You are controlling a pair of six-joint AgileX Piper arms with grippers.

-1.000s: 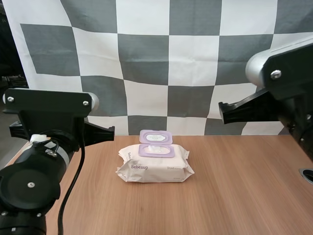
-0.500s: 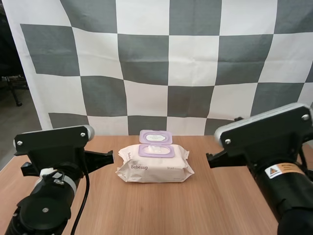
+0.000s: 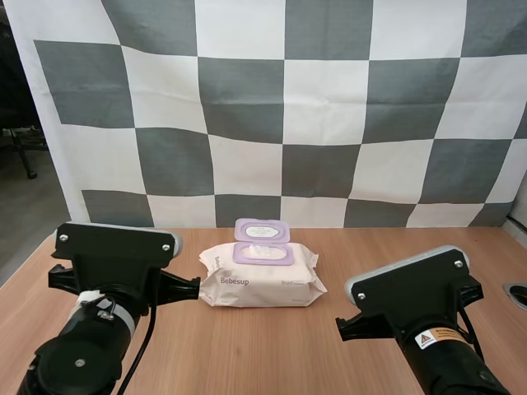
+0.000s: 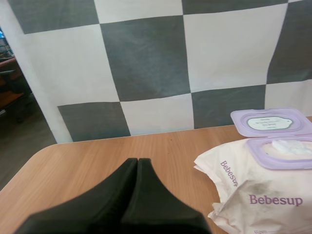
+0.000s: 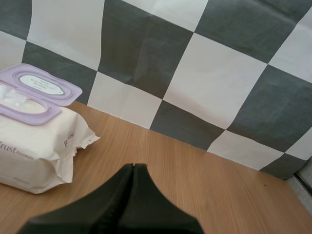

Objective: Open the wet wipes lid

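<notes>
Your left gripper (image 4: 137,161), closed tight on nothing, has the soft white wet-wipes pack (image 4: 253,195) ahead to its right, its purple plastic lid (image 4: 271,122) flipped back; your right gripper (image 5: 133,166), equally closed, has it ahead-left.

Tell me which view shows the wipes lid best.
The high view: the lid lies whole, flipped open at the far edge of the pack. Both wrist views show the lid open too, but slantwise from either side.

Wooden table (image 3: 346,255) — wet wipes pack (image 3: 260,276) atop
</notes>
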